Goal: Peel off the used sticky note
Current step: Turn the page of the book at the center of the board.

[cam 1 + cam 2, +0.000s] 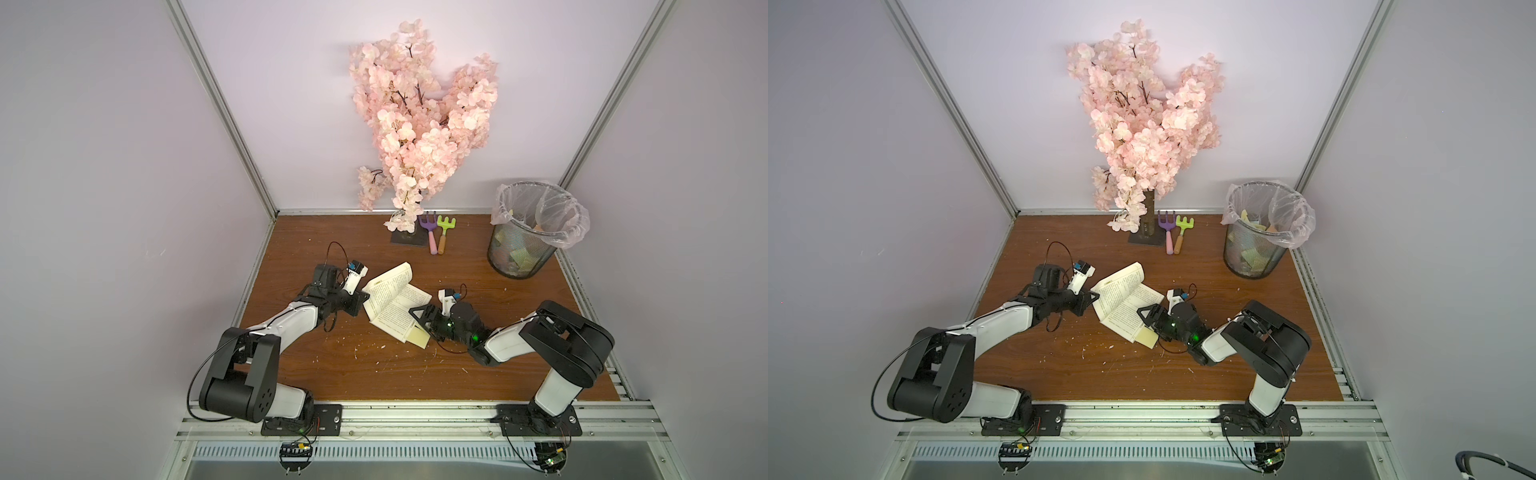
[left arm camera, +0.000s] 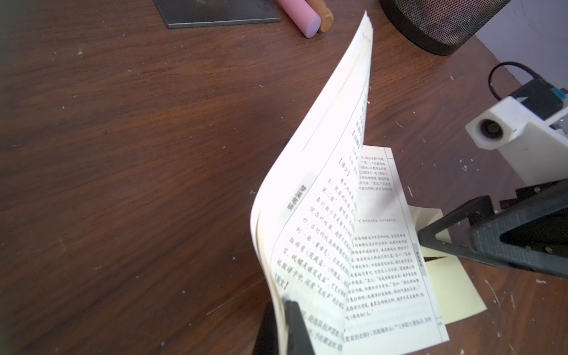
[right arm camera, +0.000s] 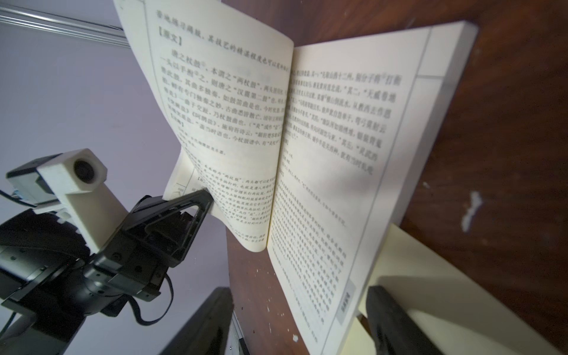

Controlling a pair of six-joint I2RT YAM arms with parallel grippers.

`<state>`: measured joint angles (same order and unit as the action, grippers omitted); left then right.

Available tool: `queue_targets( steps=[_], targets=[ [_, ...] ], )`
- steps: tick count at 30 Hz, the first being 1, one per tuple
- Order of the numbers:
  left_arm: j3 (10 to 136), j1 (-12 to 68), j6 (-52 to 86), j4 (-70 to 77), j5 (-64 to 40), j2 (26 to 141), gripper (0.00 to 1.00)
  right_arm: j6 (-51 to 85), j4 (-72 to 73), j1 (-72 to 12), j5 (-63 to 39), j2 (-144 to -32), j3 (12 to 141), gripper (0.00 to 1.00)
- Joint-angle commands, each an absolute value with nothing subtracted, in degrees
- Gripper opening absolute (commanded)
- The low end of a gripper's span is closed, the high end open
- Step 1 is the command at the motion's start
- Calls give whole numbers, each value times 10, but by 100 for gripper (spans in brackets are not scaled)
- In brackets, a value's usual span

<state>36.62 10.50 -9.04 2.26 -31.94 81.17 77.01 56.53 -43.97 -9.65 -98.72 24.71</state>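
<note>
Gripping lifted pages of the white paperback book [image 1: 390,316], the left pincer [image 2: 282,307] is shut. Open, the right pincer [image 3: 296,292] hovers at the book's pale yellow sticky note [image 2: 455,289], apparently unpeeled.

Soft, even light comes down from overhead. The lilac walls [image 1: 104,166] look flat, and the wooden bench [image 1: 374,365] carries a mild sheen with only faint shadows beneath the arms. In both top views the frame posts [image 1: 220,108] splay outward near the edges, a wide-lens bend. In the left wrist view, the lifted page [image 2: 322,172] ahead of the left hand [image 2: 281,319] glares almost white, its print smeared, and it shades the flat page [image 2: 393,276] behind. In the right wrist view, the right hand [image 3: 298,290] shows dark, soft fingers [image 3: 396,322], and the print nearest them is blurred.
</note>
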Motion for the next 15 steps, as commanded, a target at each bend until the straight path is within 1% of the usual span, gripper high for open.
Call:
queue_targets(
  steps=[1, 15],
  targets=[
    [362, 100, -99, -9, -323, 820, 1, 768, 560, -438, -80, -965, 237, 72],
    [361, 100, -101, -10, -325, 822, 1, 777, 584, -434, -108, -1008, 271, 72]
  ],
)
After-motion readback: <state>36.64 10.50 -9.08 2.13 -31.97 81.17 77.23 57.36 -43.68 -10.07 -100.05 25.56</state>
